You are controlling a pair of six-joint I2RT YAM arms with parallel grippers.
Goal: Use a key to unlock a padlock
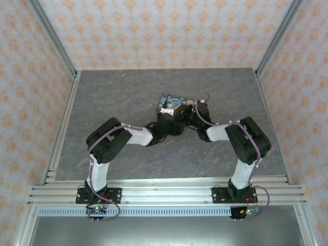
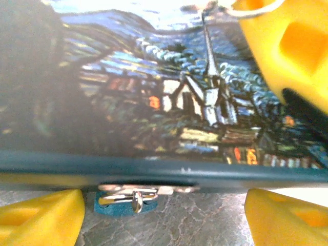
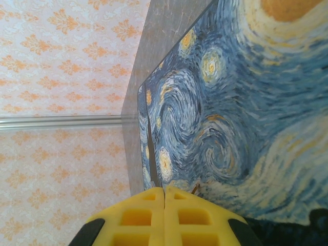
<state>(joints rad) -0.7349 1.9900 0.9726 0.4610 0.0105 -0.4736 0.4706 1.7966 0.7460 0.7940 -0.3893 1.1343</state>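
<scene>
A square box printed with a starry-night painting lies flat on the grey table. In the left wrist view its painted top (image 2: 154, 92) looms close, with the dark teal side along the near edge. A small blue piece with a metal ring, the box's latch, is fixed to that edge. My left gripper (image 2: 164, 218) is open just short of the box, its yellow fingertips (image 2: 41, 220) either side of the latch. My right gripper (image 3: 164, 192) is shut, resting over the box's painted top (image 3: 230, 113); it holds a small metal thing with a ring, seemingly the key, at its fingertips.
The grey marbled table (image 1: 102, 92) is boxed in by patterned walls and aluminium posts (image 1: 56, 41). Both arms reach in to the table's middle, wrists close together by the box. The right gripper's yellow finger (image 2: 287, 46) crosses the left wrist view's top right.
</scene>
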